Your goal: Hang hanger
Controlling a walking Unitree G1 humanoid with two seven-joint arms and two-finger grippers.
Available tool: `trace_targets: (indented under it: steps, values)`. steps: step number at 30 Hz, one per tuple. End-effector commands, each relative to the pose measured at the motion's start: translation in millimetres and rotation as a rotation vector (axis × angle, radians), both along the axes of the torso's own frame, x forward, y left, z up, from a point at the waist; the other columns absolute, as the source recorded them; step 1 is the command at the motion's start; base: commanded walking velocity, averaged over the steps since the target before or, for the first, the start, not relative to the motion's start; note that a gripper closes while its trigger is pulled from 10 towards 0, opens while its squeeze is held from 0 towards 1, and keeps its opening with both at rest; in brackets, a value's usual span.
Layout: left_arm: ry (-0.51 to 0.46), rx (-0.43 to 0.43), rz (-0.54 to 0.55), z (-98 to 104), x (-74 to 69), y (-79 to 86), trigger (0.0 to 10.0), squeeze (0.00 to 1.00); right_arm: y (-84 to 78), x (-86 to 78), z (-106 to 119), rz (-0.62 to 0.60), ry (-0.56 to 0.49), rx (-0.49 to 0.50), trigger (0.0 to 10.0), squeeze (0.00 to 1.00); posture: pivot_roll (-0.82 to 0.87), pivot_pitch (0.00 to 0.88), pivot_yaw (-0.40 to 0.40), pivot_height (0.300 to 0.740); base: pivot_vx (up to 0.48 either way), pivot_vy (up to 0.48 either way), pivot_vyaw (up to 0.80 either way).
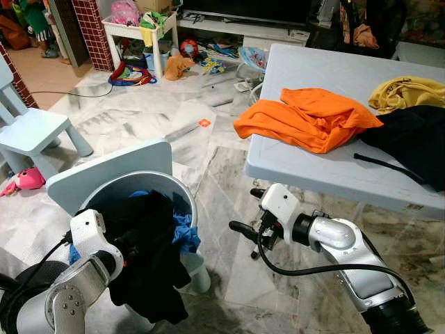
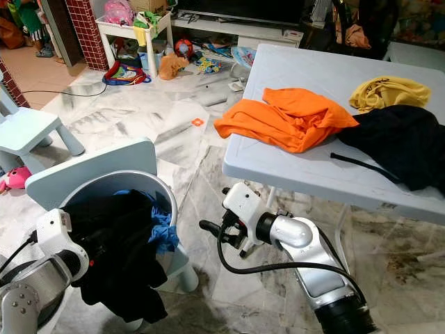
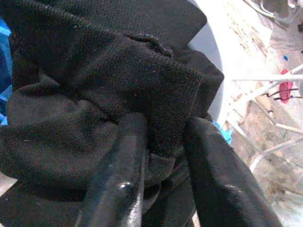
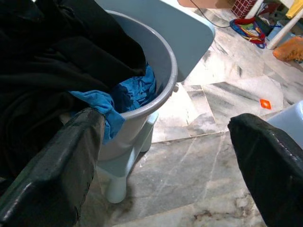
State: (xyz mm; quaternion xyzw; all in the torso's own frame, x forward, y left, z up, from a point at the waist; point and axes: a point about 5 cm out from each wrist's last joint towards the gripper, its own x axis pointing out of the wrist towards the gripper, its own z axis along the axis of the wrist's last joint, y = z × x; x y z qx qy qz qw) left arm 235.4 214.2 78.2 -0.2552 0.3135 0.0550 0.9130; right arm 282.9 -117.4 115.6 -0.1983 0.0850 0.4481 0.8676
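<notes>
A grey bucket (image 1: pixel 182 197) is seen at the lower left of the head views, set on a pale blue chair (image 1: pixel 111 169). Black cloth (image 1: pixel 149 257) spills out of it and hangs over its front rim, with blue cloth (image 1: pixel 185 233) beside it inside. The left gripper (image 3: pixel 161 170) is at the lower left, at the bucket's near side; in the left wrist view a fold of the black cloth is pinched between its two fingers (image 3: pixel 124 175).

The right gripper (image 1: pixel 245 216) is held at lower centre, over the marble floor (image 1: pixel 229 264), between the bucket and the table (image 1: pixel 299 167). In the right wrist view its fingers (image 4: pixel 54 165) are spread wide apart with nothing between them, and the bucket is seen beyond them.

On the table, at the right of the frame, an orange garment (image 1: pixel 306 118) lies near the front edge, a yellow garment (image 1: pixel 407 92) at the far right, and a black garment (image 1: pixel 410 139) just below the yellow one, the two touching.

Another pale blue chair (image 1: pixel 35 132) is placed at the left edge, with a pink toy (image 1: pixel 26 179) on the floor by it. Toys and clutter are scattered at the top of the frame around a white table (image 1: pixel 135 29).

A hanger cannot be made out for certain; white rods and a small red object (image 3: pixel 285 87) are seen blurred at the right edge of the left wrist view
</notes>
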Motion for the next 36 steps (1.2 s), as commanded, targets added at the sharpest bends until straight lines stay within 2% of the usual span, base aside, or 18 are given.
trace_targets:
  steps: [1,11,15,16,17,19,21,23,24,25,28,29,32,36]
  values:
    - [0.029,-0.009,-0.002,-5,-0.3,3.9,0.0,0.00,-1.1,-0.8,-2,0.013,0.008,-0.016,10.0,0.00,-0.08,0.060,-0.023,0.740,0.000,0.000,0.00]
    - [0.084,0.011,-0.005,-19,-1.8,14.5,0.0,0.00,-2.2,-0.5,-5,0.009,0.010,-0.025,10.0,0.00,-0.08,0.058,-0.023,0.740,0.000,0.000,0.00]
    - [0.091,0.099,-0.001,-23,-4.0,24.6,0.0,0.00,-2.9,-0.5,-6,0.004,0.009,-0.027,10.0,0.00,-0.08,0.058,-0.018,0.740,0.000,0.000,0.00]
    - [0.091,0.099,-0.001,-23,-4.0,24.6,0.0,0.00,-2.9,-0.5,-6,0.004,0.009,-0.027,10.0,0.00,-0.08,0.058,-0.018,0.740,0.000,0.000,0.00]
    - [0.084,0.165,0.011,-24,-3.5,31.5,0.0,0.00,-2.9,-0.9,-6,0.003,0.009,-0.027,10.0,0.00,-0.08,0.058,-0.018,0.740,0.000,0.000,0.00]
    - [0.076,0.196,0.012,-23,-2.5,34.7,0.0,0.00,-2.9,-1.3,-7,0.002,0.009,-0.028,10.0,0.00,-0.08,0.058,-0.018,0.740,0.000,0.000,0.00]
    - [0.055,0.266,0.008,-21,-0.4,38.2,0.0,0.00,-3.0,-1.4,-7,0.002,0.007,-0.029,10.0,0.00,-0.08,0.060,-0.018,0.740,0.000,0.000,0.00]
    - [0.033,0.280,0.027,-20,1.6,38.6,0.0,0.00,-3.4,-0.9,-7,0.000,0.005,-0.029,10.0,0.00,-0.09,0.060,-0.020,0.740,0.000,0.000,0.00]
    - [0.001,0.355,0.021,-16,4.3,39.9,0.0,0.00,-3.7,-0.6,-7,-0.002,0.003,-0.029,10.0,0.00,-0.09,0.059,-0.020,0.740,0.000,0.000,0.00]
    - [-0.040,0.391,0.040,-13,7.1,39.3,0.0,0.00,-4.0,-0.2,-6,-0.003,0.002,-0.030,10.0,0.00,-0.09,0.059,-0.021,0.740,0.000,0.000,0.00]
    - [-0.135,0.461,0.043,-7,10.6,31.7,0.0,0.00,-3.9,0.2,-6,-0.006,0.000,-0.029,10.0,0.00,-0.09,0.059,-0.023,0.740,0.000,0.000,0.00]
    - [-0.193,0.483,0.023,-3,10.9,23.1,0.0,0.00,-3.7,0.3,-6,-0.006,-0.001,-0.030,10.0,0.00,-0.09,0.059,-0.023,0.740,0.000,0.000,0.00]
    - [-0.248,0.492,0.012,-2,9.0,14.6,0.0,0.00,-3.7,0.3,-6,-0.007,-0.001,-0.030,10.0,0.00,-0.09,0.058,-0.029,0.740,0.000,0.000,0.00]
    - [-0.394,0.644,-0.062,-3,1.2,0.8,0.0,0.00,-4.0,1.6,-6,-0.005,-0.005,-0.033,10.0,0.00,-0.09,0.055,-0.036,0.740,0.000,0.000,0.00]
